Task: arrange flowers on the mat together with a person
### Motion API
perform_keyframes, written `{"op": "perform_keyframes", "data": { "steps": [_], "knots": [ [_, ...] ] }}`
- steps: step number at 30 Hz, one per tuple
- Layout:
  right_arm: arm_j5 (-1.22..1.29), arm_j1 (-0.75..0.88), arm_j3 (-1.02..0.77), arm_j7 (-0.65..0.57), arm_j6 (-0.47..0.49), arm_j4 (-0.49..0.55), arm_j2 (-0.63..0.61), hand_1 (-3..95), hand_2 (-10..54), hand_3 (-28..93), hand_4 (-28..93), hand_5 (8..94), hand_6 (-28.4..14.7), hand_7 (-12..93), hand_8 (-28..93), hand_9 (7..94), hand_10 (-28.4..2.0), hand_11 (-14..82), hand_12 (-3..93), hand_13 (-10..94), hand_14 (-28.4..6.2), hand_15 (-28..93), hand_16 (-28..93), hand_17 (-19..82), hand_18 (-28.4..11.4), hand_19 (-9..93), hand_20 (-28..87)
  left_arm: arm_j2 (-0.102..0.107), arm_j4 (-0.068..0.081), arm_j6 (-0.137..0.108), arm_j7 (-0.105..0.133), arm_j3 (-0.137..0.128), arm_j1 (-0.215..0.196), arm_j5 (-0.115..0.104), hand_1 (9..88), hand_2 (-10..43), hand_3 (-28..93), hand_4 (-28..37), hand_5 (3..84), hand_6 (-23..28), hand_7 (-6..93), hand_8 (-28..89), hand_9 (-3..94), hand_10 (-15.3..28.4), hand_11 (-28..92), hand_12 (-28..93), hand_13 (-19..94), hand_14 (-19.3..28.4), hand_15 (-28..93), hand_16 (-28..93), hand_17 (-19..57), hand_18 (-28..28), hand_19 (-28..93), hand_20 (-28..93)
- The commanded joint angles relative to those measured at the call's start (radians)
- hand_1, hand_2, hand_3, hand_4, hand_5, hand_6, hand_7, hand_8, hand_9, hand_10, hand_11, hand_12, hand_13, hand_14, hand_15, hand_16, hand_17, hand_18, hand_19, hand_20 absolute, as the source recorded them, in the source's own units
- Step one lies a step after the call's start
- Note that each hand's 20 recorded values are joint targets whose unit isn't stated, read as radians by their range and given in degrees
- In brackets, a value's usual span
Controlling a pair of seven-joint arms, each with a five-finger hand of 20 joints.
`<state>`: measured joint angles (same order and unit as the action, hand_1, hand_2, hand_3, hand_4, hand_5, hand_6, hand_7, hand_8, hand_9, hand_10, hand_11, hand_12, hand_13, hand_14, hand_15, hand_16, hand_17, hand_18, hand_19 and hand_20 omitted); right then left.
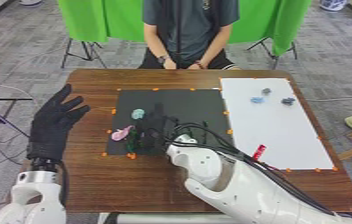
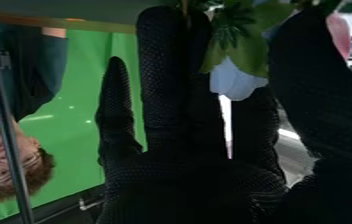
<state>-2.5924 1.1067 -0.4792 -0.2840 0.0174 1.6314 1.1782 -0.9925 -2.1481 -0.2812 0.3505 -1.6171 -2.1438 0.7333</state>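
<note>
Dark mat [image 1: 159,95]: work area, directly in front of me; orange tape [image 1: 132,156] at its edges presumably keeps it from sliding.
Right hand [image 2: 190,190]: over the dark mat, fingers extended, closed on a flower. Whether the thumb bears on a stem, I cannot tell.
White bloom [image 2: 237,80]: between thumb and fingers, beside green leaves [image 2: 251,47]; the hand is closed around it, likely gently enough to hold it without crushing petals.
Pink flower [image 1: 121,133]: dark mat, 8 o'clock from centre, near the green stems [image 1: 132,142]; this looks like the start of a cluster.
Pale teal flower [image 1: 138,114]: dark mat, 10 o'clock from centre, apart from the pink one.
White mat [image 1: 266,122]: 3 o'clock of the dark mat; blue-grey pieces [image 1: 257,100] lie toward its 12 o'clock end, probably as a separate group.
Left hand [image 1: 55,120]: 9 o'clock of the dark mat, fingers extended, grasping nothing; I judge it parked to give the right arm [image 1: 203,167] room.
Next move: I would shift stems singly, since crossed leaves could drag a neighbour.
</note>
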Motion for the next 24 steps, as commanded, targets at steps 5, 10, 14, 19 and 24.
{"op": "perform_keyframes", "data": {
  "steps": [5,10,14,19,24],
  "knots": [
    [0.044,-0.059,0.019,-0.012,-0.015,0.041,-0.009,37.4,-9.5,78,-28,60.6,6.0,20,-15,61.7,-11.3,38.1,18.5,56,-8.9,58,16,10,-18.3,58,22,0.006,-0.002,-0.003,0.004,0.005,-0.015,-0.005,23.3,5.0,78,-28.2,37.8,6.0,9.7,-8,37.4,18.2,22,9,29,27.3,49,-8,-6.4,25.9,54,24],
    [0.050,-0.074,0.026,-0.020,-0.024,0.039,-0.009,37.0,-9.5,78,-28,60.2,5.8,20,-15,61.2,-11.4,38.2,18.4,56,-9.1,58,15,10,-18.4,58,22,0.013,-0.001,-0.009,0.016,0.008,-0.011,-0.010,23.4,5.0,78,-28.1,37.8,6.0,9.7,-8,37.3,18.1,21,9,29,27.3,49,-8,-6.4,26.0,54,24],
    [0.061,-0.078,0.020,-0.026,-0.024,0.041,-0.008,37.0,-9.5,78,-28,59.9,5.7,20,-15,61.1,-11.3,38.3,18.3,56,-9.2,58,15,10,-18.5,58,22,0.016,0.000,-0.010,0.019,0.011,-0.010,-0.012,23.5,5.0,78,-28.1,37.8,6.0,9.8,-8,37.3,18.1,21,9,29,27.2,49,-8,-6.4,25.9,54,24],
    [0.118,-0.077,-0.007,-0.042,-0.031,0.081,-0.022,36.7,-9.5,78,-28,59.9,5.7,20,-15,61.1,-11.3,38.5,18.3,56,-9.2,58,15,10,-18.5,58,22,0.022,-0.005,-0.022,0.034,0.007,-0.019,-0.020,23.5,5.0,78,-28.1,37.8,6.0,9.7,-8,37.3,18.3,21,9,29,27.2,49,-8,-6.5,25.9,54,24],
    [0.295,-0.023,-0.125,-0.086,-0.020,0.184,-0.056,35.6,-9.5,77,-28,59.9,5.2,20,-15,61.1,-11.5,38.4,18.2,56,-9.7,59,15,10,-18.7,58,22,0.027,-0.009,-0.035,0.046,0.005,-0.035,-0.026,23.5,5.0,78,-28.2,37.7,5.9,9.8,-8,37.3,18.2,21,9,29,27.3,49,-8,-6.5,26.0,54,24]
  ]
}}
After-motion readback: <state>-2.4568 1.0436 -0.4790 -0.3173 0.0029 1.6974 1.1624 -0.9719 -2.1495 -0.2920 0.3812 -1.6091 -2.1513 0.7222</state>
